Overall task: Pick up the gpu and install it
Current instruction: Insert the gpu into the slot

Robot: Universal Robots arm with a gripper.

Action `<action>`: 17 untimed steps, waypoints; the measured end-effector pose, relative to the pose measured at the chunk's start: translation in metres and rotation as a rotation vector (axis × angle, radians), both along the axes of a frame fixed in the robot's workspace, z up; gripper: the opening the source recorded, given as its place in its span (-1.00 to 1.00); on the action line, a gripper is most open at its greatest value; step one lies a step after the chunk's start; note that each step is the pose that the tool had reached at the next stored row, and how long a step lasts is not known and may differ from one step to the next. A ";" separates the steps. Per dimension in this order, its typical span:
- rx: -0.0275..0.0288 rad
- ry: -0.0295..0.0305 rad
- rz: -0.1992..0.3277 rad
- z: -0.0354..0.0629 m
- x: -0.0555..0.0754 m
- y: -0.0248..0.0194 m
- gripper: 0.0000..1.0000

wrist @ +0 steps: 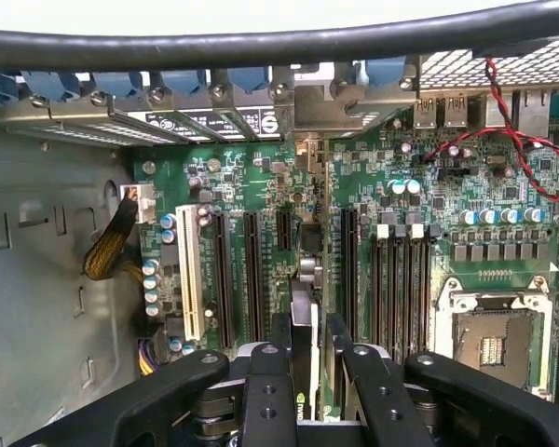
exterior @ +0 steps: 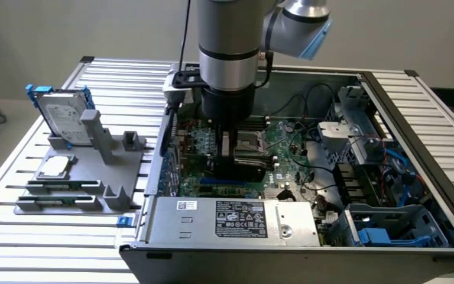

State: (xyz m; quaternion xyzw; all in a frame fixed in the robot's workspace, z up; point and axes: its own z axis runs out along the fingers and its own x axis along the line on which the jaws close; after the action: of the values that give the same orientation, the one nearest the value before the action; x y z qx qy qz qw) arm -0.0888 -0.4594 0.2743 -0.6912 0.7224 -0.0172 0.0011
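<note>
An open computer case point(exterior: 416, 130) is set on the surface point(exterior: 22, 236), with a green motherboard point(wrist: 252, 177) inside. Over its expansion slots the gpu point(wrist: 305, 307) is held upright and edge-on. Its thin green board, black shroud and silver end bracket are seen, and it is clamped between the fingers of the tool point(wrist: 307, 337).

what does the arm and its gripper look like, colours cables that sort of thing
The arm is a thick silver-grey cylinder ringed by a black band, with a rounded joint wearing a light blue cap. A thin black cable runs alongside it. Lower down the housing turns black. The gripper is black too: jointed linkage bars dotted with round screw heads.
</note>
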 end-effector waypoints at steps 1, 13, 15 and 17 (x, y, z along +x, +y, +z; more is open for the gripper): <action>0.0010 0.0015 0.000 -0.0002 0.000 -0.0003 -0.48; 0.0128 0.0103 0.000 -0.0035 0.000 -0.0005 -0.48; 0.0138 0.0103 0.001 -0.0041 0.000 -0.0005 -0.48; 0.0160 0.0103 0.003 -0.0048 0.000 -0.0004 -0.48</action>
State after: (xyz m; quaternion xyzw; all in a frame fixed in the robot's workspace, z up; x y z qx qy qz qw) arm -0.0888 -0.4599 0.2696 -0.6925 0.7213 -0.0078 0.0030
